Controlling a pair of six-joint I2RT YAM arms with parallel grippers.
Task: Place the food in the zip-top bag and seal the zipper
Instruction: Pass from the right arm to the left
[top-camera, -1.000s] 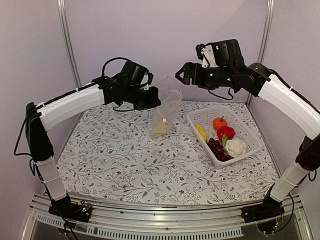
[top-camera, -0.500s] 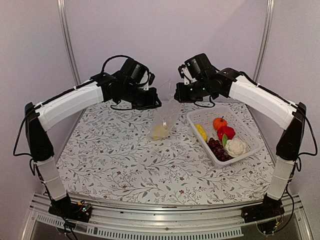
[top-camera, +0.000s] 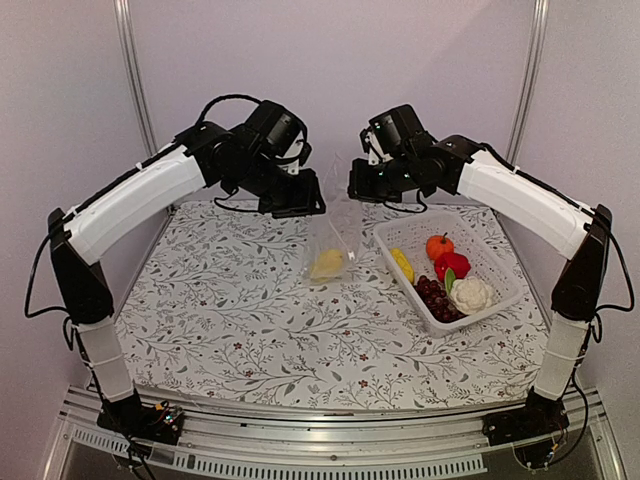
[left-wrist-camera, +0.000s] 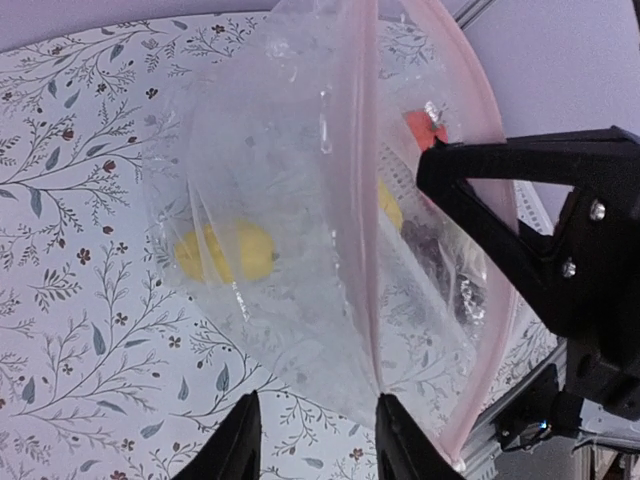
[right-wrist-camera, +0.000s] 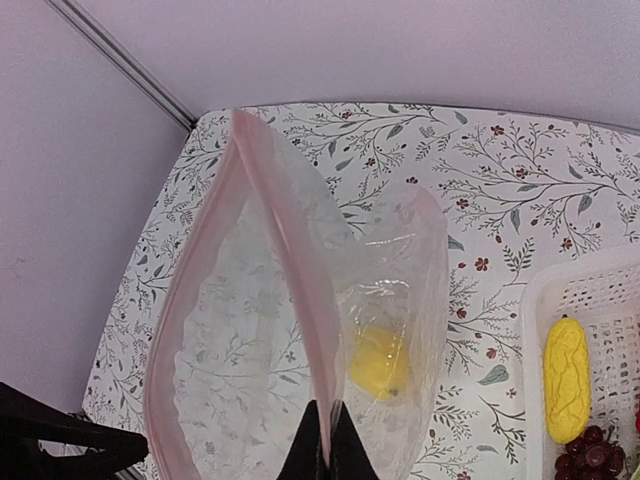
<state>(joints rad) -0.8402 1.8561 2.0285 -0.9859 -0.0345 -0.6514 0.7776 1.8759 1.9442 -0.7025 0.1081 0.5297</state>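
The zip-top bag (top-camera: 335, 232) hangs open-mouthed over the middle of the table, with one yellow piece of food (top-camera: 327, 264) at its bottom. My right gripper (top-camera: 355, 186) is shut on the bag's rim; in the right wrist view its gripper (right-wrist-camera: 326, 440) pinches the pink zipper (right-wrist-camera: 311, 331), and the yellow piece (right-wrist-camera: 378, 360) shows through the plastic. My left gripper (top-camera: 302, 206) is open at the bag's other side. In the left wrist view the gripper (left-wrist-camera: 315, 445) has its jaws apart, and the zipper (left-wrist-camera: 366, 150) runs down beside one finger, unpinched.
A white perforated basket (top-camera: 418, 221) at the right holds a yellow corn (top-camera: 402, 264), orange pumpkin (top-camera: 438, 246), red pepper (top-camera: 452, 265), purple grapes (top-camera: 432, 295) and white cauliflower (top-camera: 472, 294). The floral cloth (top-camera: 230, 320) covers the table, with walls close behind.
My right gripper swung in from the upper right to the bag's mouth and shut on the zipper edge. The left gripper opened, let go of the bag and lifted slightly.
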